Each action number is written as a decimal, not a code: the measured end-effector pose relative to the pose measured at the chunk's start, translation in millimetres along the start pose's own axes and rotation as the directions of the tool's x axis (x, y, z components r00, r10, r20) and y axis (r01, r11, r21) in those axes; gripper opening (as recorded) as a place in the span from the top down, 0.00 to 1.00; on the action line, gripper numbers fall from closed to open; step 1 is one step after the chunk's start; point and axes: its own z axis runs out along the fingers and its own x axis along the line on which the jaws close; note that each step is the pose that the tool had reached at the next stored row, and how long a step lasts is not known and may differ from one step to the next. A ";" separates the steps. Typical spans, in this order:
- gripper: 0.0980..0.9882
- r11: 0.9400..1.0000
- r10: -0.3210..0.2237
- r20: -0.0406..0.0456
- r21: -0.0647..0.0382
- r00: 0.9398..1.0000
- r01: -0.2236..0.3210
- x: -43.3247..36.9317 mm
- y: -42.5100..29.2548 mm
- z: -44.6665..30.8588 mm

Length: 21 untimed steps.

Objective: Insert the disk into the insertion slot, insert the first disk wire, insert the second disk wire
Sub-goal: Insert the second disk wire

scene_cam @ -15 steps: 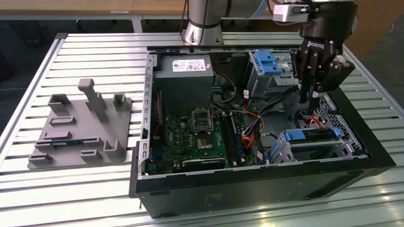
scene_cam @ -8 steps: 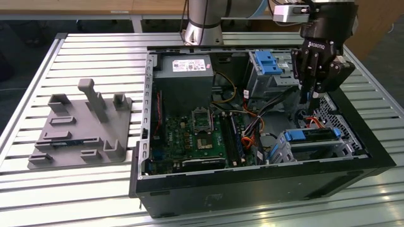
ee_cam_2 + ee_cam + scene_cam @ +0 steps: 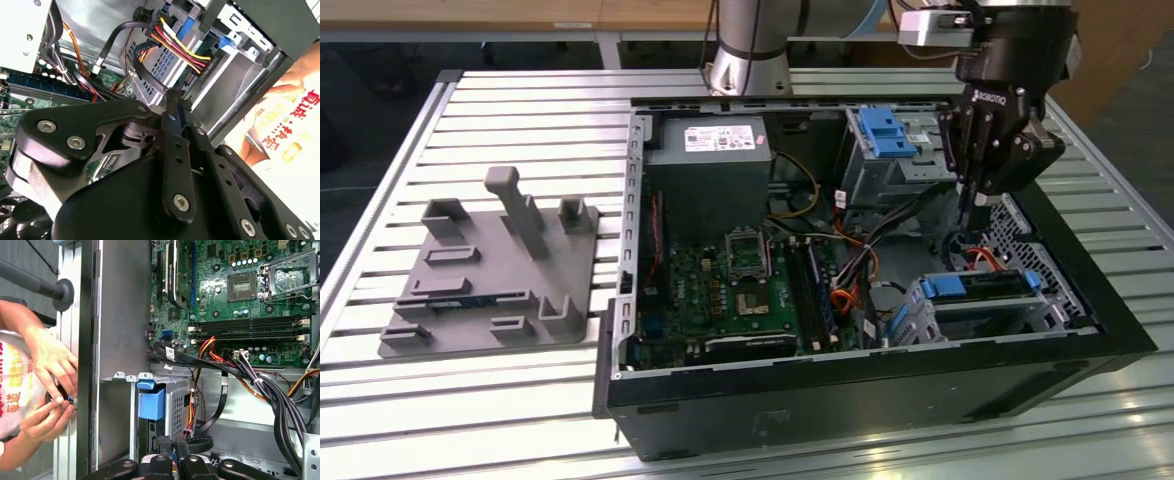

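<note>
One slatted counter (image 3: 520, 110) is carrying the open case (image 3: 854, 385). Your closed pincer (image 3: 971, 225) is pointing down near the disk (image 3: 985, 286).

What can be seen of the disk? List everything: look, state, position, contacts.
The disk is a flat rectangular drive framed by a bright blue plastic carrier. It lies level, seated in the insertion slot, the low perforated sheet-metal cage at the computer case's near corner on the exterior view's right. In the first wrist view the carrier's blue end tab faces the motherboard. Its label cannot be made out. The gripper hangs close beyond it; whether they touch cannot be told.
</note>
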 end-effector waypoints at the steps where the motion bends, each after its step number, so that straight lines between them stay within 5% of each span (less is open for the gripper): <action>1: 0.91 1.000 0.005 -0.003 -0.003 1.000 -0.005 0.1 -0.4 -0.1; 4: 0.91 1.000 0.017 -0.009 -0.008 1.000 -0.017 -0.1 -2.5 0.4; 14: 0.82 1.000 0.022 -0.010 -0.009 1.000 -0.023 -1.0 -3.6 1.9; 19: 0.82 0.999 0.036 -0.002 0.018 0.999 -0.036 -0.8 0.6 3.3; 21: 0.82 0.999 0.038 -0.001 0.021 0.999 -0.038 -0.3 1.3 4.2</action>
